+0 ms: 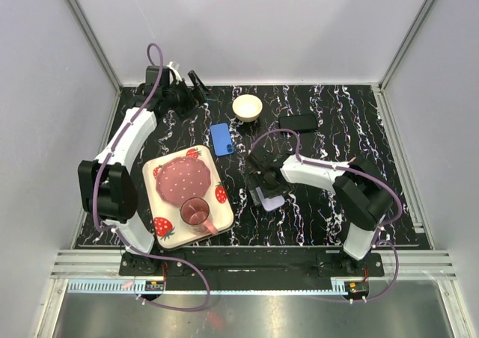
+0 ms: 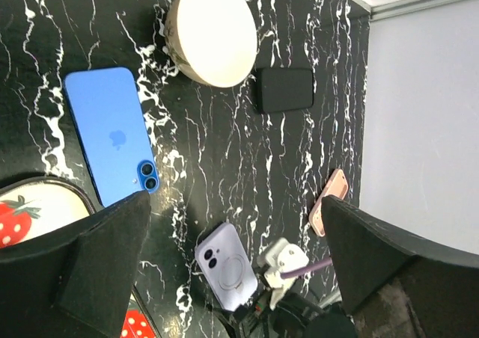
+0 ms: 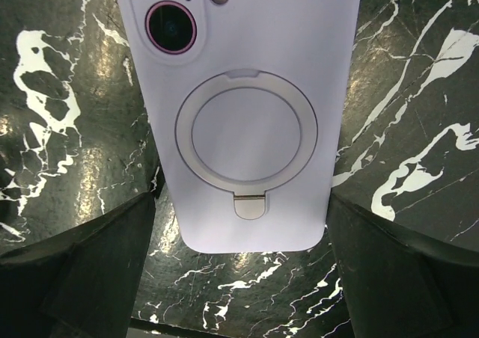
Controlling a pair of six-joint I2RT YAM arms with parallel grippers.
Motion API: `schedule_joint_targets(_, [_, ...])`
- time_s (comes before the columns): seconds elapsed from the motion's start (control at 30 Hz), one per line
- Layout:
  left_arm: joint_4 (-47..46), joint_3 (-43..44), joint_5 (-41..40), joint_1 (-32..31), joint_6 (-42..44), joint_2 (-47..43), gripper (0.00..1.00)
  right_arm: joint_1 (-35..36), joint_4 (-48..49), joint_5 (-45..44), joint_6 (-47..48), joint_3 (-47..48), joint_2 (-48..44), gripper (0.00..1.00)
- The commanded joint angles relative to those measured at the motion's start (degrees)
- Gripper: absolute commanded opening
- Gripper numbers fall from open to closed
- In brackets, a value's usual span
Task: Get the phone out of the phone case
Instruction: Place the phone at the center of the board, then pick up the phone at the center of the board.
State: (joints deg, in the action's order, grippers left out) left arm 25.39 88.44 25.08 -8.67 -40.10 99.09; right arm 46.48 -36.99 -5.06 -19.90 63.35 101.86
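Observation:
A lavender phone case (image 3: 247,91) with a ring stand and the phone's camera lenses showing lies back-up on the black marble table. It also shows in the top view (image 1: 271,200) and the left wrist view (image 2: 230,267). My right gripper (image 3: 239,226) is open, and its fingers (image 3: 97,256) straddle the case's lower end, close to both side edges, with a thin gap on the left. In the top view the right gripper (image 1: 263,185) sits just behind the case. My left gripper (image 1: 198,84) is open and empty, raised at the back left; its fingers (image 2: 105,248) frame the left wrist view.
A bare blue phone (image 1: 221,138) lies behind the strawberry tray (image 1: 168,226), which holds a pink plate (image 1: 183,177) and a mug (image 1: 196,212). A cream bowl (image 1: 247,107) and a black case (image 1: 298,121) sit at the back. A pink case (image 2: 328,202) lies near the right arm.

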Motion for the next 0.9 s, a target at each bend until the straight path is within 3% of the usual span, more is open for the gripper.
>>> schedule_joint_targets(0.0, [-0.51, -4.06, 2.87, -0.65, 0.19, -4.07, 0.99, 1.07, 1.3, -1.18, -0.75, 1.17, 1.14, 1.0])
schedule_joint_targets(0.23, [2.12, -12.67, 2.95, -5.21, -0.85, -9.08, 0.99, 0.98, -0.1, -4.96, -2.86, 0.11, 2.82, 0.97])
schedule_joint_targets(0.33, [1.77, -18.03, 2.08, -8.55, -1.65, -11.11, 0.99, 0.98, 2.36, -2.86, -3.3, -2.35, 0.45, 0.84])
schedule_joint_targets(0.47, [-0.86, -25.14, 4.17, -11.98, -3.84, -11.72, 0.99, 0.98, 1.49, -1.97, -3.65, -2.89, -1.75, 0.46])
schedule_joint_targets(0.6, [-1.13, -28.76, 6.12, -14.01, -4.03, -13.83, 0.99, 0.98, 0.51, -1.89, -4.27, -3.41, -5.26, 0.26])
schedule_joint_targets(0.87, [0.63, -29.99, 9.11, -14.19, -1.65, -14.01, 0.99, 0.89, 2.89, 1.54, -8.57, -3.59, -11.59, 0.17])
